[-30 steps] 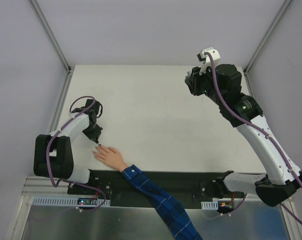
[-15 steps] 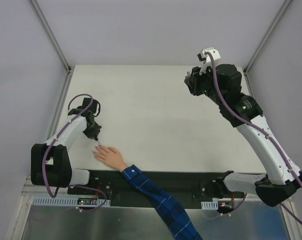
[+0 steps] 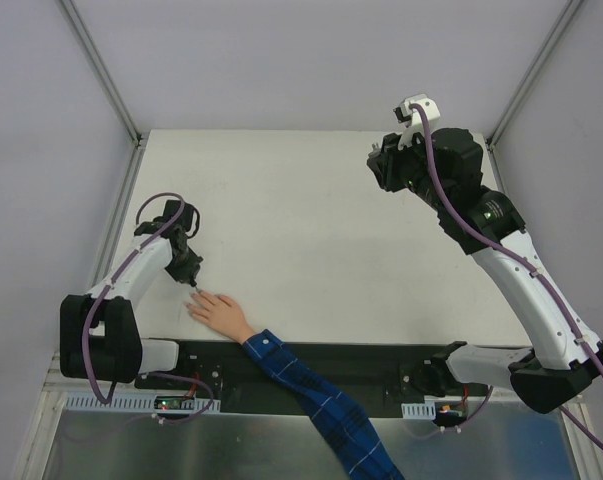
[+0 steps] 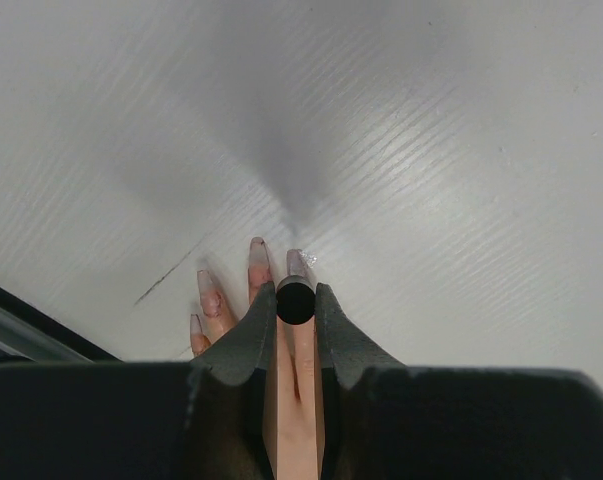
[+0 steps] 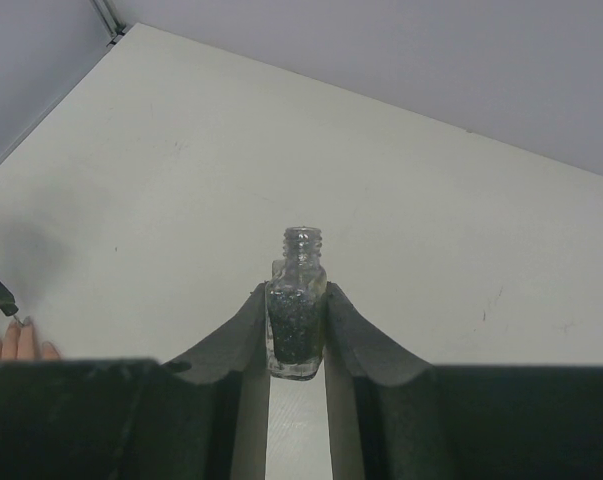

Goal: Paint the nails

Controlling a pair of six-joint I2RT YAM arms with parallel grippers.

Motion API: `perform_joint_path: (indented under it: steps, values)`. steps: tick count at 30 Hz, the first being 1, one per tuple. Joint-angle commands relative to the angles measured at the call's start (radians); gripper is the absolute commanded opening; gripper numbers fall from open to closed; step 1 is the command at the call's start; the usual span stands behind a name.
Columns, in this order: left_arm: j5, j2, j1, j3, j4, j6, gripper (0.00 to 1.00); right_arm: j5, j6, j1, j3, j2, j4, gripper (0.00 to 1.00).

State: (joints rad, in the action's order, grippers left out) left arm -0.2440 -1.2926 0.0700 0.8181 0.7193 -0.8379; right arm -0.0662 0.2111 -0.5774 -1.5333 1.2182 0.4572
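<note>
Now my left gripper (image 4: 295,292), clamped on the brush cap (image 4: 295,304), sits over the nails (image 4: 297,262) at near left; I'd stroke lightly, one nail at a time. Right gripper (image 5: 297,300) grips the bottle (image 5: 297,325), far right.

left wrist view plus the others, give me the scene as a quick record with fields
left pincer: shut on a black cap, seen end on, right above the fingers
hand: flat on the table, fingers spread, blue plaid sleeve
nails: four show in the left wrist view; how much paint they carry is unclear
right pincer: shut on the bottle, raised at the far right
bottle: upright, uncapped, dark glittery contents
</note>
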Motion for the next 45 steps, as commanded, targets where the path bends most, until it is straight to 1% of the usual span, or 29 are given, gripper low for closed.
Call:
perform_joint_path:
  steps: [1,28,45]
  values:
    - [-0.005,-0.017,-0.010,-0.010,0.026,-0.015,0.00,0.006,-0.010,0.005,-0.028,-0.029,-0.028,0.00]
    - [-0.051,-0.054,-0.018,0.001,0.005,-0.027,0.00,0.006,-0.009,0.005,-0.034,-0.017,-0.028,0.00]
    - [-0.054,-0.086,-0.024,0.047,-0.006,-0.020,0.00,0.011,-0.009,0.005,-0.039,-0.005,-0.029,0.00]
